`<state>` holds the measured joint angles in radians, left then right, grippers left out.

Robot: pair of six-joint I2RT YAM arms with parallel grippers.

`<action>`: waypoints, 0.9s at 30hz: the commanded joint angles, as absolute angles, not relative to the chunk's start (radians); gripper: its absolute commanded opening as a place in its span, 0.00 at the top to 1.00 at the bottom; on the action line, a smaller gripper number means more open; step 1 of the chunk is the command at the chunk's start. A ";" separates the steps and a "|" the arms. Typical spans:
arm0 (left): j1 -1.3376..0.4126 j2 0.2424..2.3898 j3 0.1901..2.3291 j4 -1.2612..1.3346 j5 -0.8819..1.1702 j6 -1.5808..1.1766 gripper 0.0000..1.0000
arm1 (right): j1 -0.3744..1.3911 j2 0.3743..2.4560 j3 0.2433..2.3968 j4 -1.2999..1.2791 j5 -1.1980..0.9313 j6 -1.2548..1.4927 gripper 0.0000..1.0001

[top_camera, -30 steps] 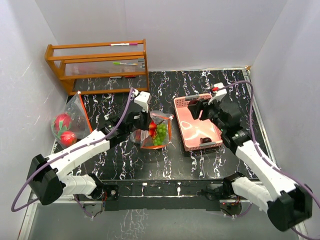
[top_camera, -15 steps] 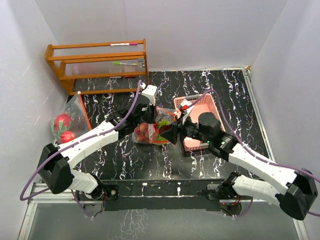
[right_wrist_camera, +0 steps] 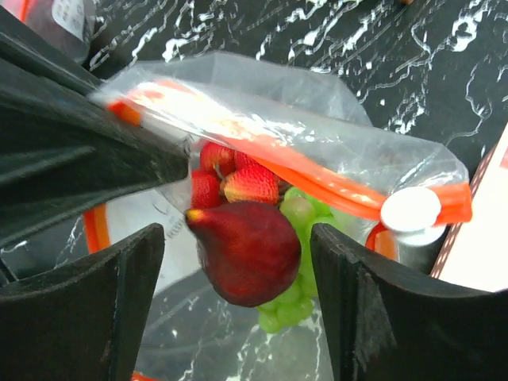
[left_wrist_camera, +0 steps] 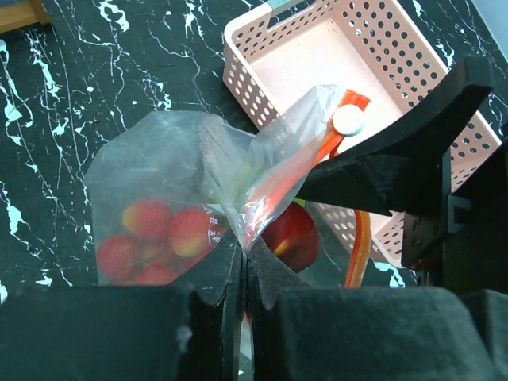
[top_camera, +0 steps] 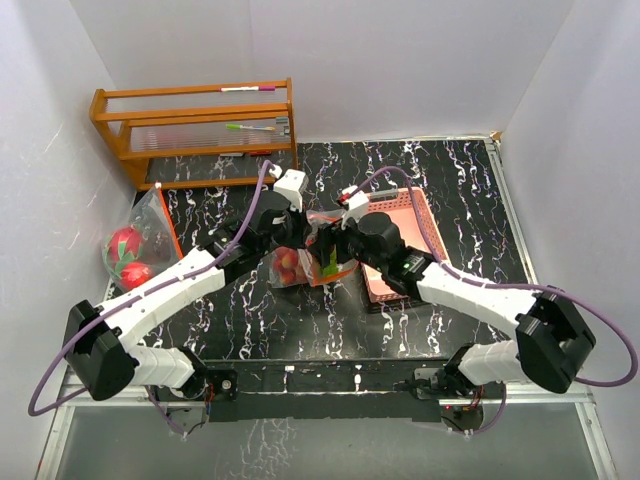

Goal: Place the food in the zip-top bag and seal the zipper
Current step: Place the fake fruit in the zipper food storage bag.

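A clear zip-top bag [top_camera: 300, 262] with an orange zipper and a white slider [right_wrist_camera: 410, 210] lies left of the pink basket. It holds small red fruits [left_wrist_camera: 159, 234] and green grapes [right_wrist_camera: 290, 305]. My left gripper [left_wrist_camera: 244, 254] is shut on the bag's clear edge and holds the mouth up. My right gripper [right_wrist_camera: 238, 238] is open at the bag's mouth. A dark red round fruit [right_wrist_camera: 244, 250] sits between its fingers with a gap on each side, over the grapes. In the top view the left gripper [top_camera: 293, 238] and the right gripper [top_camera: 326, 250] meet at the bag.
The pink mesh basket [top_camera: 420, 215] stands right of the bag, under my right arm. A second clear bag [top_camera: 135, 255] with a dragon fruit and a red apple lies at the far left. A wooden rack [top_camera: 200, 130] stands at the back left.
My right gripper has moved left from the basket to the bag's mouth, bringing the dark red fruit, and its jaws now stand open. My left gripper has shifted and tilted the bag.
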<state>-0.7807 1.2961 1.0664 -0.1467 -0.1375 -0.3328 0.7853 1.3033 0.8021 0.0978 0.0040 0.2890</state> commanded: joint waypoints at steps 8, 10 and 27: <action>-0.776 1.264 1.037 -0.124 -0.127 -0.341 1.00 | 0.790 1.139 0.828 0.120 0.046 0.307 0.09; -0.776 1.268 1.033 -0.123 -0.131 -0.341 1.00 | 0.790 1.062 0.812 0.062 0.066 0.316 0.09; -0.777 1.220 1.003 -0.125 -0.097 -0.333 1.00 | 0.529 1.153 0.797 -0.572 0.341 0.568 0.01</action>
